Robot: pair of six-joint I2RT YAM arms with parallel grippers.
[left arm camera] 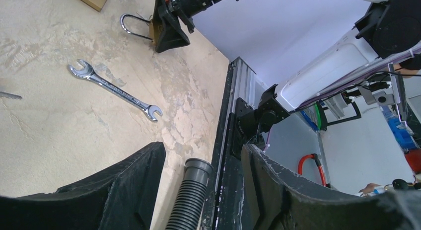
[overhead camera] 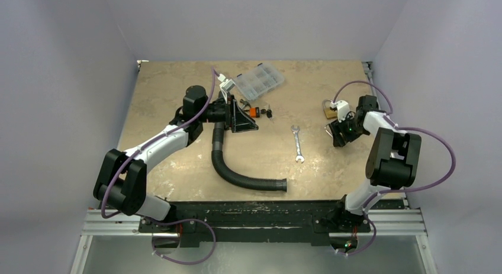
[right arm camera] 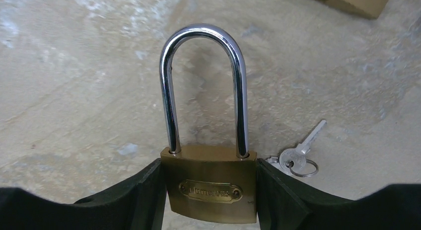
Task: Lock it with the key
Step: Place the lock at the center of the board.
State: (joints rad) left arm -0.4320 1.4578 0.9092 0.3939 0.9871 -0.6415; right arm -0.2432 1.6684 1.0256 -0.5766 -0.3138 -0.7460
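A brass padlock point(right arm camera: 211, 190) with a long steel shackle point(right arm camera: 203, 86) stands between the fingers of my right gripper point(right arm camera: 209, 169), which is shut on its body from both sides. Both legs of the shackle enter the body. A small silver key point(right arm camera: 299, 152) on a ring lies flat on the table just right of the padlock, apart from the fingers. From above, the right gripper point(overhead camera: 340, 130) is at the table's right side. My left gripper point(overhead camera: 244, 117) hovers at the middle back, open, with nothing between its fingers point(left arm camera: 134, 180). The left wrist view shows the shackle point(left arm camera: 133, 27) far off.
A steel wrench point(overhead camera: 298, 144) lies between the arms. A black corrugated hose point(overhead camera: 237, 173) curves from under the left gripper toward the front edge. A clear compartment box point(overhead camera: 260, 81) sits at the back, a second brass padlock point(overhead camera: 328, 111) just behind the right gripper.
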